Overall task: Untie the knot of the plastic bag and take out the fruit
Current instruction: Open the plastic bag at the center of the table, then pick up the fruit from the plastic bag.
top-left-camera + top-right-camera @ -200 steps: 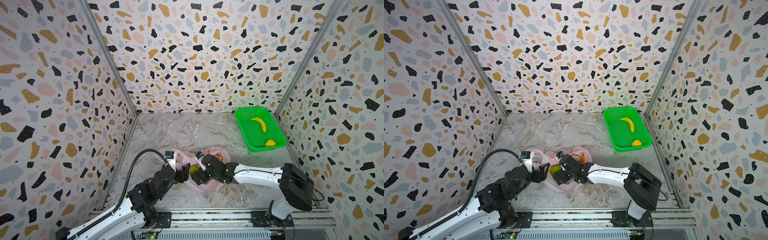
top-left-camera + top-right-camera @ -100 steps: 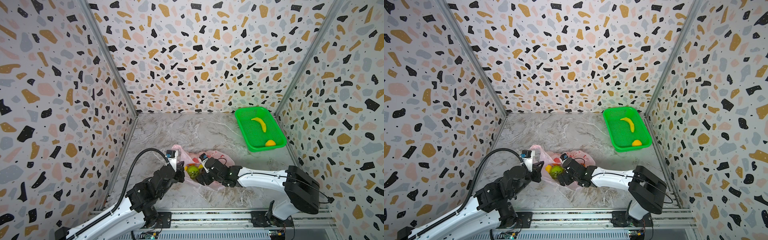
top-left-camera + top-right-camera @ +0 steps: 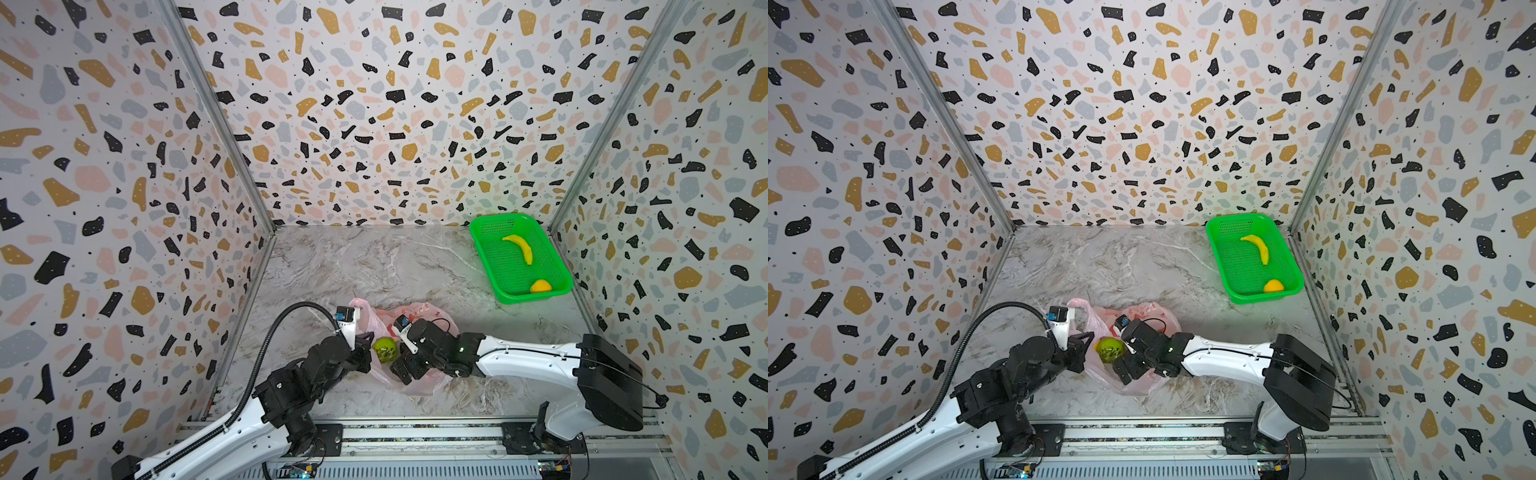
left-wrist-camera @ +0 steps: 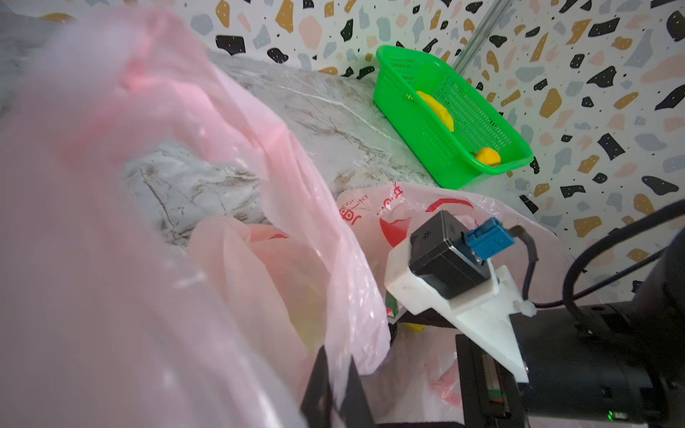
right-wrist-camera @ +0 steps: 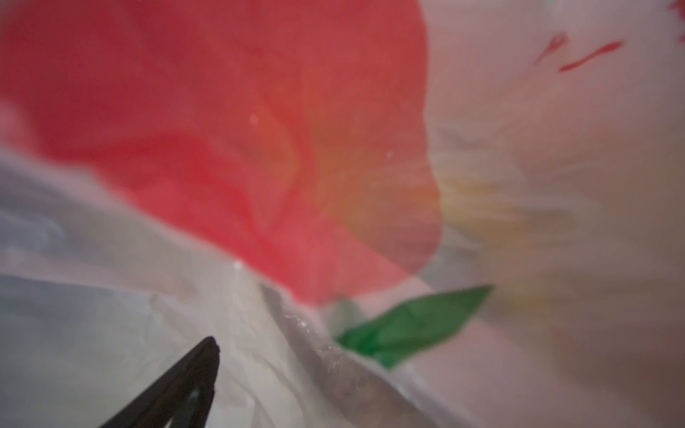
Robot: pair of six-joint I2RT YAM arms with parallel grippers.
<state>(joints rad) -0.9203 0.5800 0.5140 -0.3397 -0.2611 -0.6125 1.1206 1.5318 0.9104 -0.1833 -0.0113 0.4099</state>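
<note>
The plastic bag [image 3: 424, 311] lies crumpled at the near middle of the marble table [image 3: 374, 266]. A green-yellow fruit [image 3: 384, 349] sits at its left side, between the two grippers. The left gripper [image 3: 366, 337] pinches a fold of the bag's film, fingers pressed together. The right gripper [image 3: 399, 366] sits in the bag, fingers spread wide. Far right stands a green basket [image 3: 540, 295] holding a banana [image 3: 519, 247] and a small yellow-orange piece [image 3: 540, 286].

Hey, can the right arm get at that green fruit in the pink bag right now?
Probably yes. The right tool is open right beside the green fruit, which looks uncovered, and the left tool holds the plastic bag up by its edge. Loose film around the fruit might get caught too.
</note>
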